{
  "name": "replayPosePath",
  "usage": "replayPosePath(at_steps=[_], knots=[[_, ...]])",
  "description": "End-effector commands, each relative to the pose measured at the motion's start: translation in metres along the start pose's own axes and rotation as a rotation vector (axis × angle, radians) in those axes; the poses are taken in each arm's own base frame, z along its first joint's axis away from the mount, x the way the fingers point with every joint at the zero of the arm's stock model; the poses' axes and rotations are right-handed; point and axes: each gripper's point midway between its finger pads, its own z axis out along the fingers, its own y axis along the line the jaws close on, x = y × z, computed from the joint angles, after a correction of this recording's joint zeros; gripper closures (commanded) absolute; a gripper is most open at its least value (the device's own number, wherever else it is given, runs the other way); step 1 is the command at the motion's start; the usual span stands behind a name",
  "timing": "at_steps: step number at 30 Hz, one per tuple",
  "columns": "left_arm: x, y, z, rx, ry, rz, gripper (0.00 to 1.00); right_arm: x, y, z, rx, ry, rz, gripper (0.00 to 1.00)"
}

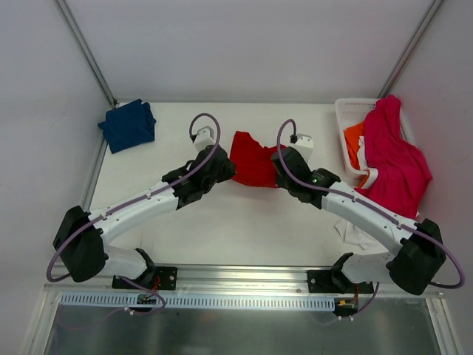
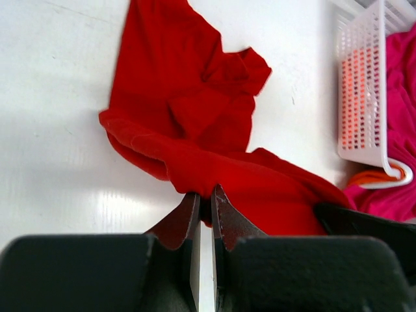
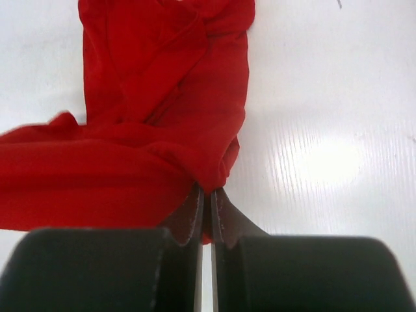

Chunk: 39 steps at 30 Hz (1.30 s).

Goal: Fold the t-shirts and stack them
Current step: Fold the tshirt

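A bright red t-shirt [image 1: 253, 158] lies crumpled at the middle of the table, stretched between both arms. My left gripper [image 1: 226, 171] is shut on the red t-shirt [image 2: 195, 123] at its near left edge, cloth pinched between the jaws [image 2: 205, 198]. On the other side my right gripper [image 1: 281, 167] is shut on the same shirt [image 3: 156, 110] at its near right edge [image 3: 208, 195]. A navy blue t-shirt [image 1: 128, 125] sits folded at the back left corner. A magenta-pink t-shirt [image 1: 392, 157] drapes over the basket on the right.
A white slotted basket [image 1: 347, 118] stands at the back right with orange cloth [image 1: 355, 140] inside; the left wrist view shows the basket [image 2: 364, 84] too. White cloth [image 1: 355, 233] lies under the right arm. Metal frame posts rise at both back corners.
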Motion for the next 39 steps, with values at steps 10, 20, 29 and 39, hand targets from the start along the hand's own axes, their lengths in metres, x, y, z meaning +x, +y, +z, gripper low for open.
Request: replayPosePath(at_steps=[10, 20, 29, 39], knots=[[-0.068, -0.011, 0.052, -0.023, -0.059, 0.016, 1.0, -0.065, 0.008, 0.037, 0.076, -0.039, -0.031, 0.99], [-0.081, -0.004, 0.104, -0.052, -0.03, 0.021, 1.0, -0.076, 0.008, 0.079, 0.113, 0.005, -0.017, 0.99], [-0.089, 0.001, 0.154, -0.05, 0.007, 0.01, 1.0, -0.094, 0.0, 0.12, 0.138, 0.034, 0.017, 0.99], [-0.108, 0.017, 0.208, -0.043, 0.022, -0.022, 0.99, -0.107, -0.004, 0.179, 0.142, 0.08, 0.086, 0.94]])
